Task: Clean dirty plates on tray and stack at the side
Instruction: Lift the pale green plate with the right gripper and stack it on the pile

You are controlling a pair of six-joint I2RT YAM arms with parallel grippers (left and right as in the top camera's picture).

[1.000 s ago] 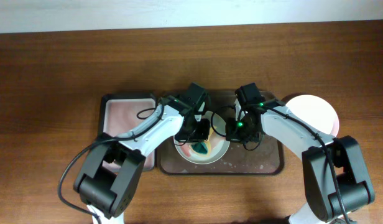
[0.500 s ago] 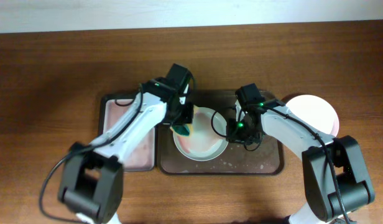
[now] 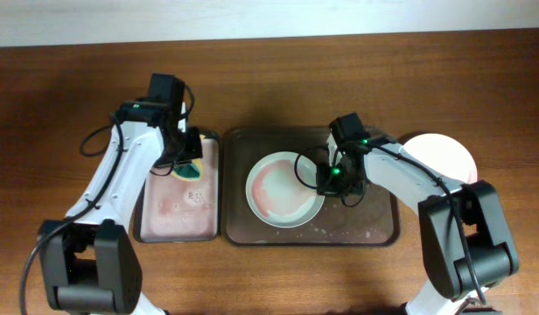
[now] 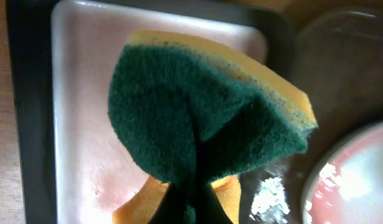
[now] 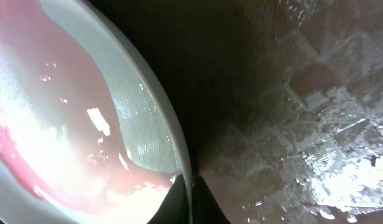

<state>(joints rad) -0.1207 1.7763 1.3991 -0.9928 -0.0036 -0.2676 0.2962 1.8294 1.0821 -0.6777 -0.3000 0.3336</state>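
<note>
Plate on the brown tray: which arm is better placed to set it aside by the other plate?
Right, probably: the right gripper pinches the rim of the plate, and another plate lies on its side. The left gripper holds the sponge over the smaller tray.

Mint-green plate [image 3: 283, 189] lies in left half of dark brown tray [image 3: 366, 231], a thin pink-red film smeared inside, wet glare on it. Tray floor is wet and streaked. White plate [image 3: 444, 156] sits off the tray, just beside its right end.

1 pink-smeared plate [image 3: 283, 189] on brown tray [image 3: 367, 224]
</note>
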